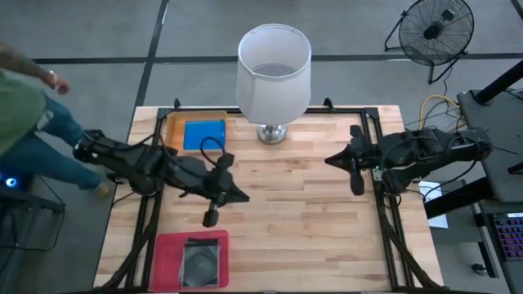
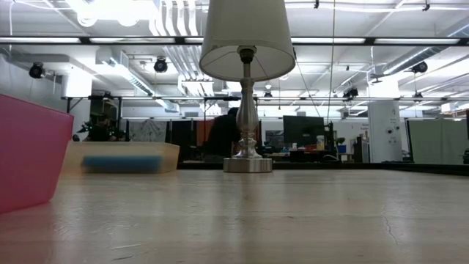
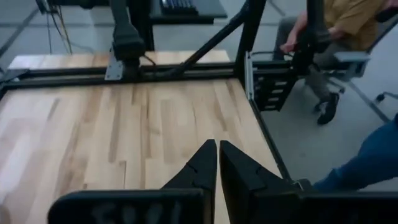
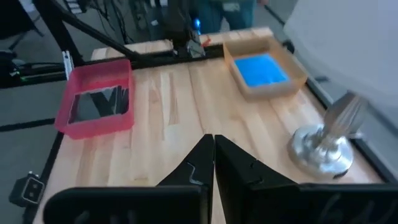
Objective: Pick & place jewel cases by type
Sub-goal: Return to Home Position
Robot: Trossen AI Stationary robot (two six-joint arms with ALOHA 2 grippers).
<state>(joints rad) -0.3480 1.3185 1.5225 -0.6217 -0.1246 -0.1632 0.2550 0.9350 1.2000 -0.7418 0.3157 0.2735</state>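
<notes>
A bright blue jewel case [image 1: 203,134] lies flat in the orange tray [image 1: 174,131] at the table's far left; the right wrist view shows that blue jewel case [image 4: 261,69] too. A dark transparent jewel case [image 1: 201,261] with a round disc lies in the pink tray [image 1: 167,260] at the near left. My left gripper [image 1: 242,197] hangs shut and empty above the table's left middle. My right gripper [image 1: 332,160] hangs shut and empty above the right side.
A lamp with a white shade [image 1: 274,72] and a silver base [image 1: 273,133] stands at the far middle. A black frame [image 1: 372,135] runs along the table's sides. A person [image 1: 24,114] stands off the far left corner. Bare wood [image 1: 294,220] lies between the arms.
</notes>
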